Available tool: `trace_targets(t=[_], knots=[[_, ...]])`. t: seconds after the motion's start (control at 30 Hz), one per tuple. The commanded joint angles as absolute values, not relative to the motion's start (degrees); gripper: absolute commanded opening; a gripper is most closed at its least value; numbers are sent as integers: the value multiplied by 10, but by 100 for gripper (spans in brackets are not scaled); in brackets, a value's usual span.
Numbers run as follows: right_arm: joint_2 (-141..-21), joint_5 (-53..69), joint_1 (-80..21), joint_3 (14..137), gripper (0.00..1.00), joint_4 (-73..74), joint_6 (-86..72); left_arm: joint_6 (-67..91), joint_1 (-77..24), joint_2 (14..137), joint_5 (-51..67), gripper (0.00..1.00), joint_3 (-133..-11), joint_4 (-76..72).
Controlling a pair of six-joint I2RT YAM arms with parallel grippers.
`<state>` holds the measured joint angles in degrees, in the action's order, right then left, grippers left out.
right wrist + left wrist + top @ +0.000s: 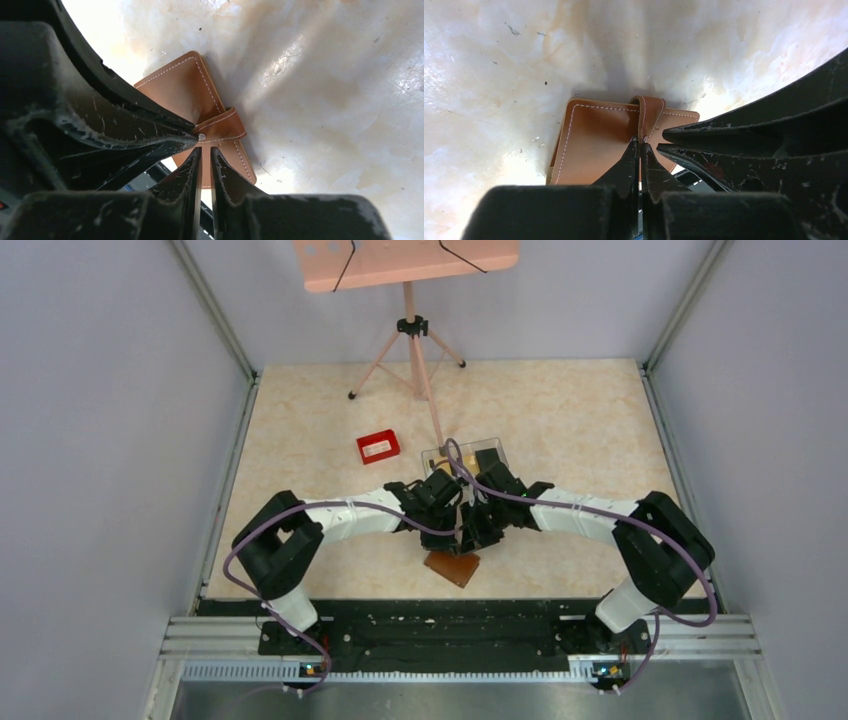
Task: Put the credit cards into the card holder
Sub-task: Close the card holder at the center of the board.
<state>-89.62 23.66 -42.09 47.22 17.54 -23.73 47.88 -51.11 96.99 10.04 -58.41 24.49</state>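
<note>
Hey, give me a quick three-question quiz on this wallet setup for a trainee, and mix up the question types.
1. True or false: the card holder lies folded on the table.
2. The small tray is: A red, B blue, C green.
3. Fill in: the left gripper and right gripper both meet at the holder's ____.
Key: 1 true; 2 A; 3 strap.

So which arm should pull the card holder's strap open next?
Left, probably: the left pincer looks pinched on the strap of the closed card holder; the right pincer is nearly shut beside it.
</note>
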Motion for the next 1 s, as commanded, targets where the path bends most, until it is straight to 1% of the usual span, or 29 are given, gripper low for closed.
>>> trace_targets(t=[0.0,0.1,0.23,0.4,0.53,0.97], knots=[[-866,249,-417,470,15,152,-231,459,-519,967,111,0,-604,247],[-855,245,-412,464,18,152,-235,460,-519,960,104,0,-603,249],[-849,248,-409,465,17,146,-238,451,-519,966,95,0,-613,269],[-869,273,-409,472,6,128,-239,437,-522,983,80,0,-627,299],[-898,289,-409,480,1,114,-242,430,-524,988,67,0,-635,316],[-962,317,-409,491,0,89,-253,430,-526,1003,66,0,-638,326]])
